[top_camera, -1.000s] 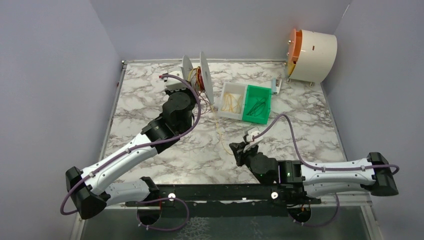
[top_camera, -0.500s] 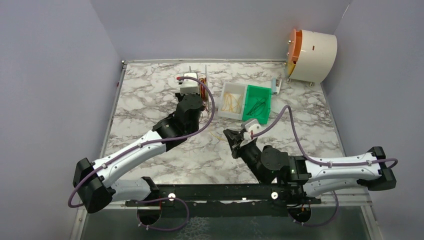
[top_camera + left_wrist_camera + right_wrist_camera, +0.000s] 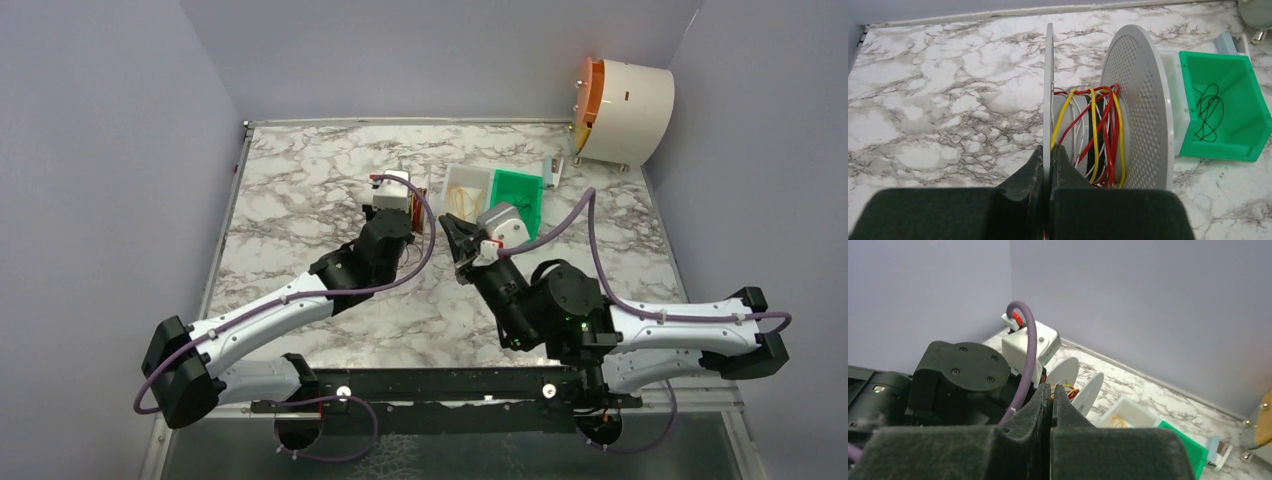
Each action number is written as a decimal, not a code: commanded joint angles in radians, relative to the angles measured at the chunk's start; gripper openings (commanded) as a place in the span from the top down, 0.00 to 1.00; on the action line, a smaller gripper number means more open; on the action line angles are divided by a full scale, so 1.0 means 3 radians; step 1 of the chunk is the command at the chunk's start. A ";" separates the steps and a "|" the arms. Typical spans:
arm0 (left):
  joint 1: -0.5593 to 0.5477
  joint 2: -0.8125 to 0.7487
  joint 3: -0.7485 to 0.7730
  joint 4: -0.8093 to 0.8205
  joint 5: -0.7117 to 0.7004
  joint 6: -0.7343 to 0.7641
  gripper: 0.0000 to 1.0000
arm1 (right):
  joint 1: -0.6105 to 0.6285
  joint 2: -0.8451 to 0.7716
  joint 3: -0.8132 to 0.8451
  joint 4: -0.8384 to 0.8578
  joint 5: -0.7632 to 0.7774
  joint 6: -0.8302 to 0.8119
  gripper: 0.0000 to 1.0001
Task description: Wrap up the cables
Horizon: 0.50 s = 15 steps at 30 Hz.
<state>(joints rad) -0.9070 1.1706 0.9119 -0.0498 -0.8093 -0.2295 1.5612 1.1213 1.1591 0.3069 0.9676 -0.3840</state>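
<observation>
A grey spool (image 3: 1133,100) with two perforated flanges carries wound cables (image 3: 1095,130): yellow, red, white and black. My left gripper (image 3: 1049,150) is shut on the spool's left flange (image 3: 1049,75) and holds the spool upright; from above it sits under the wrist camera (image 3: 392,190). My right gripper (image 3: 1051,390) is shut, its tips close to the spool (image 3: 1083,385), and a thin yellow cable (image 3: 1064,386) runs from the tips to it. From above, the right gripper (image 3: 453,232) is just right of the spool (image 3: 418,200).
A white bin (image 3: 452,180) holds loose yellow cables. A green bin (image 3: 1243,145) beside it holds a black cable (image 3: 1209,110). A white drum with an orange disc (image 3: 625,100) stands at the back right corner. Grey walls enclose the marble table.
My left arm has carried the spool nearer and to the right, towards the bins. My right arm has risen and lifted its gripper almost straight up.
</observation>
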 commanded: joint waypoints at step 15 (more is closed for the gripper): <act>-0.0318 -0.0831 -0.0532 -0.0342 0.0841 0.0090 1.00 | -0.1512 0.0442 0.0785 -0.0743 -0.1315 0.0683 0.99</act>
<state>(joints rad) -0.9993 1.0004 0.7765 -0.0830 -0.6823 -0.1757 1.2049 1.2404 1.3506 0.1608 0.7345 -0.3092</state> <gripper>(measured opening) 0.025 0.027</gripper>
